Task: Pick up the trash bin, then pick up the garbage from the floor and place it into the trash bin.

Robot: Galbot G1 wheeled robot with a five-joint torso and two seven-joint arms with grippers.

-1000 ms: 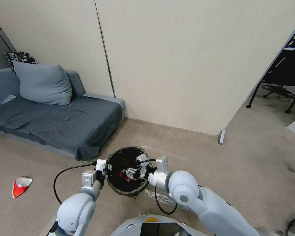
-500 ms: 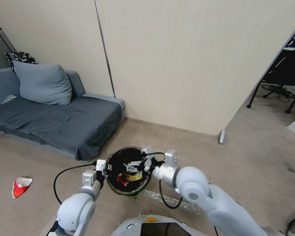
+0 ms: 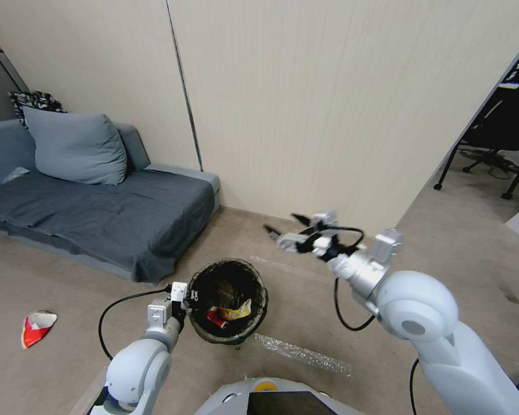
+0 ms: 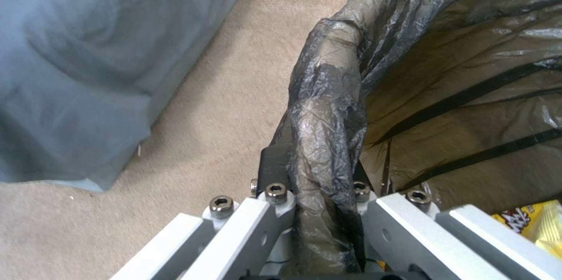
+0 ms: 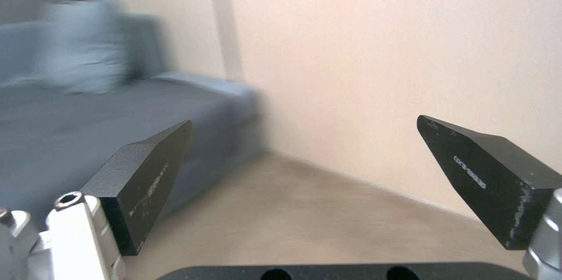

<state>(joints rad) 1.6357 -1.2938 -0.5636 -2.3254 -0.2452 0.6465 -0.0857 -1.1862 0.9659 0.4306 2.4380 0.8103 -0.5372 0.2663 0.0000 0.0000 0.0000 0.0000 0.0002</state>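
**Bin hanging by its rim**

While the left gripper (image 4: 316, 210) is pinching the bag-lined rim of the trash bin (image 3: 228, 302) off the floor, the bag could be slipping loose. Right gripper (image 3: 288, 225) is hanging spread and empty above; a red wrapper (image 3: 37, 327) is lying well apart.

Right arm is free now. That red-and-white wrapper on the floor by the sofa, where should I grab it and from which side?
Judging from the head view, take the red-and-white wrapper from above, fingers across its raised crumpled middle. It lies low on the carpet, so a side approach offers little edge. The right gripper is open and empty.
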